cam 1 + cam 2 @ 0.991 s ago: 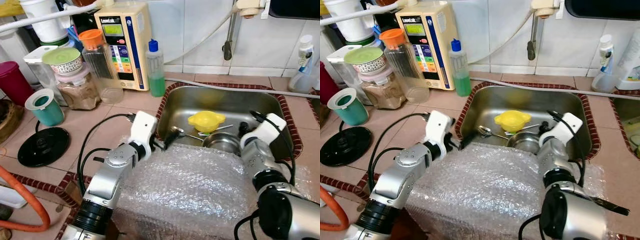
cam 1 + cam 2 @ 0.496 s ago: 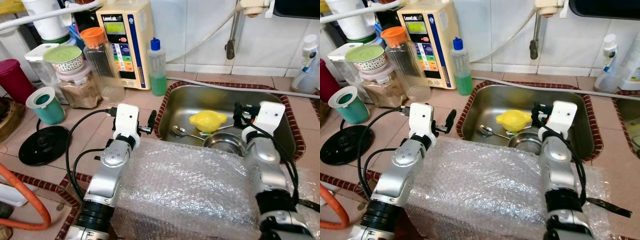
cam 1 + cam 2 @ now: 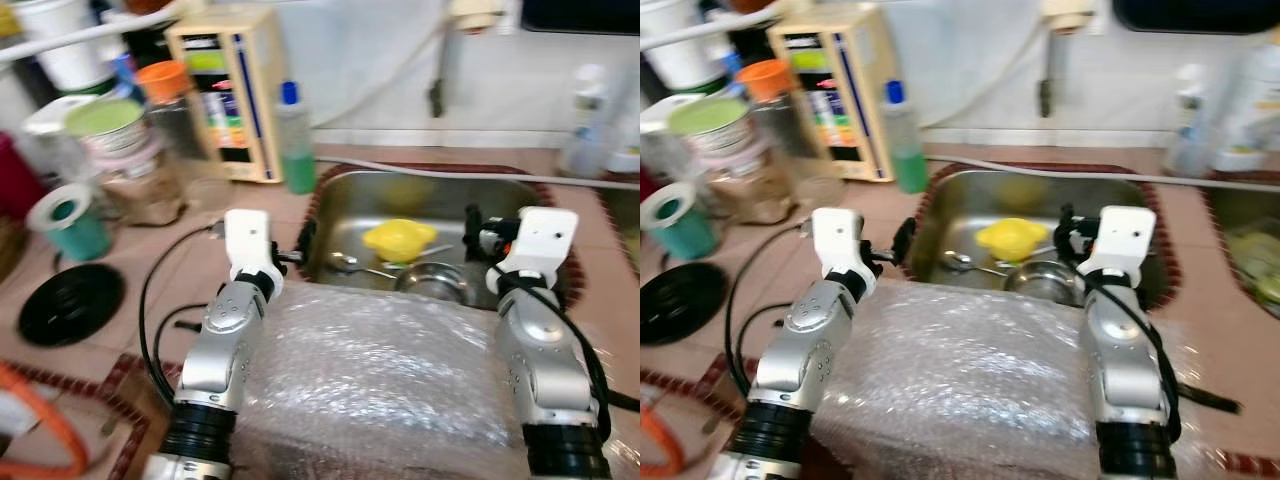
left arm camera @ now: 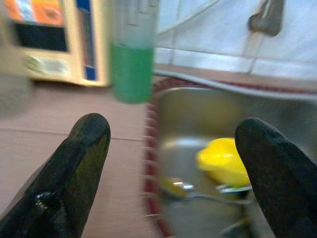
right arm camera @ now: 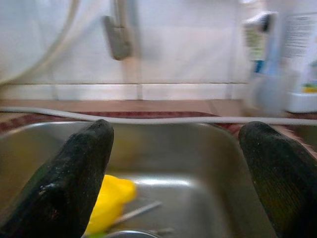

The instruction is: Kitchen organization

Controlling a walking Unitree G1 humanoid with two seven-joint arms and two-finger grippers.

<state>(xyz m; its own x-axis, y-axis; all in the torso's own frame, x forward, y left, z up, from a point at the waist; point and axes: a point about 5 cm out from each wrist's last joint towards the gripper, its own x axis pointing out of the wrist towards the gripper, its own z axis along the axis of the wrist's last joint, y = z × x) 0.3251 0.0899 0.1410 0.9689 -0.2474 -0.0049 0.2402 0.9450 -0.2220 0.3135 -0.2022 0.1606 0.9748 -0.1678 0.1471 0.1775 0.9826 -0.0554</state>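
A steel sink [image 3: 455, 195] holds a yellow dish [image 3: 400, 238], a steel bowl [image 3: 436, 280] and a spoon [image 3: 345, 262]. A sheet of bubble wrap [image 3: 390, 370] lies over the counter in front of the sink, under both arms. My left gripper [image 3: 298, 252] hovers at the sink's left rim, open and empty, pointing toward the green soap bottle [image 4: 132, 54] and the yellow dish [image 4: 223, 161]. My right gripper [image 3: 480, 236] hangs above the sink's right half, open and empty, facing the back wall over the yellow dish [image 5: 111, 203].
Left of the sink stand a beige appliance [image 3: 222, 95], jars [image 3: 130, 150], a teal cup [image 3: 62, 215] and a black round base [image 3: 72, 303]. A tap [image 3: 440, 95] and hose run behind the sink; a spray bottle [image 3: 590, 120] stands at the back right.
The right arm has risen from the bubble wrap's far edge and both arms now point over the sink. The camera has shifted and the picture is blurred.
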